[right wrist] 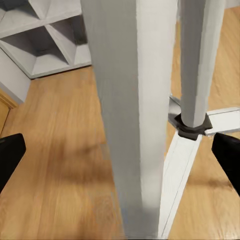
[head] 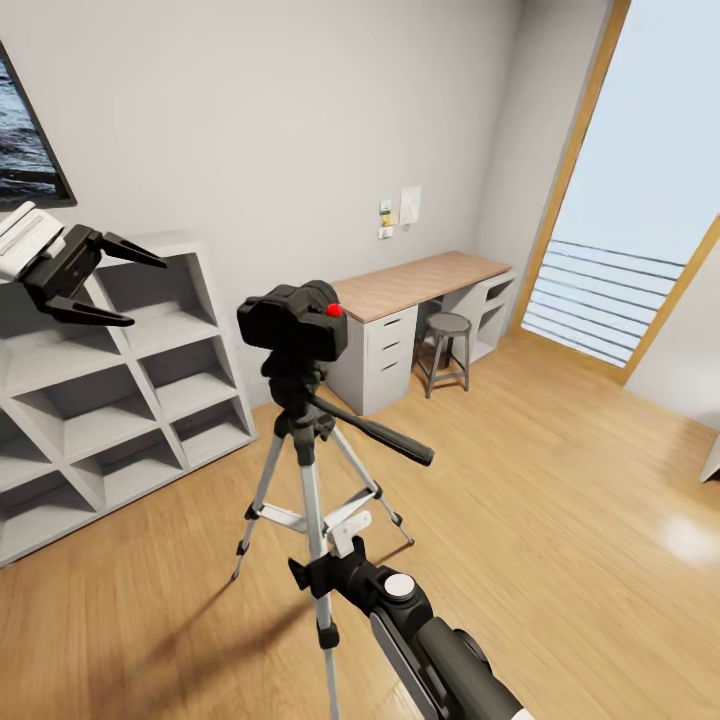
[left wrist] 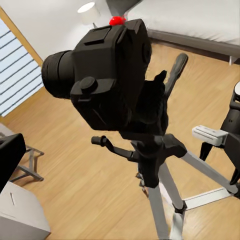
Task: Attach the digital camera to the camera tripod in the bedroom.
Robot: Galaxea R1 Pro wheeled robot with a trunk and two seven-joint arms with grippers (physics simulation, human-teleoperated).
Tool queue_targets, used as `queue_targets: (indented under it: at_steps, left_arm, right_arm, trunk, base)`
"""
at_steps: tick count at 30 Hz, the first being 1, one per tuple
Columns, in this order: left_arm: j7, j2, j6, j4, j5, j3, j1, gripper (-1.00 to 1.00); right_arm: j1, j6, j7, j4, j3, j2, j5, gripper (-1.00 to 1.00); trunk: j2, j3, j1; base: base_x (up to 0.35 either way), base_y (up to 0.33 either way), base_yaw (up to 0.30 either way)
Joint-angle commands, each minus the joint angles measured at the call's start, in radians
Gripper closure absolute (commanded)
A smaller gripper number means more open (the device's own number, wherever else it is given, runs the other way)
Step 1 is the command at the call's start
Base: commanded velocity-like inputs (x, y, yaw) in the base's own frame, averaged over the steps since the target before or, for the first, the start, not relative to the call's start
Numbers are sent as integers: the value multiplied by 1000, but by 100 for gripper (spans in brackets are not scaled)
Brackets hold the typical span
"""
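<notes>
One room holds everything: the bedroom, with plank floor (head: 560, 500), white cube shelves (head: 120, 400), and a desk (head: 420, 280) with a stool (head: 445, 350) against the far wall. A white bed (left wrist: 190, 20) shows in the left wrist view.

Camera tripod (head: 310, 480) stands mid-floor on spread silver legs, pan handle angled out toward the robot's right. Digital camera (head: 292, 320) sits on top of the tripod head, red button up; in the left wrist view it (left wrist: 105, 80) appears seated squarely on the mount.

Left gripper (head: 95, 280) hangs up by the shelves, well apart from the camera, fingers splayed and empty. Right gripper (head: 335, 560) is low at a tripod leg; the right wrist view shows that leg (right wrist: 125, 110) between widely parted fingertips, nothing clamped.

Judgement: mounting step looks done or nearly so, with both arms off the camera. Next move calls for drawing the right arm away without knocking the leg, then checking that the camera sits firm.
</notes>
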State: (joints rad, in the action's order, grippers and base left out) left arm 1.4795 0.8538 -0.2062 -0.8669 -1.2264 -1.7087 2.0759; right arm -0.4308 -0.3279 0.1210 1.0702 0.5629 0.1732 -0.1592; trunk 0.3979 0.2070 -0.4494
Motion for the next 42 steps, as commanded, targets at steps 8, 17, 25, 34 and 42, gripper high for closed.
queue_targets:
  at_steps: [8,17,25,34,42]
  left_arm:
    - [-1,2,-10,-1,-9,-8,4,-100]
    - [-1,6,-7,-1,-12,-9,-3,-100]
    - [-25,27,63,-4,-65,-3,-71,-100]
    - [-331,111,92,-18,-460,0,-306,-100]
    - [-431,158,156,-24,-764,-2,-471,-100]
  right_arm:
    - [-1,-5,0,1,1,0,-8,-100]
    - [-1,-5,0,2,0,0,-9,-100]
    - [1,-5,1,12,-4,-3,-11,-100]
    - [57,-25,5,168,-7,-80,-14,-100]
    - [126,-95,7,335,-9,-169,-19,-100]
  trunk:
    - [2,2,-1]
    - [2,2,-1]
    - [2,2,-1]
    - [2,2,-1]
    - [2,2,-1]
  base:
    - [0,0,0]
    - [0,0,0]
    - [0,0,0]
    - [0,0,0]
    - [0,0,0]
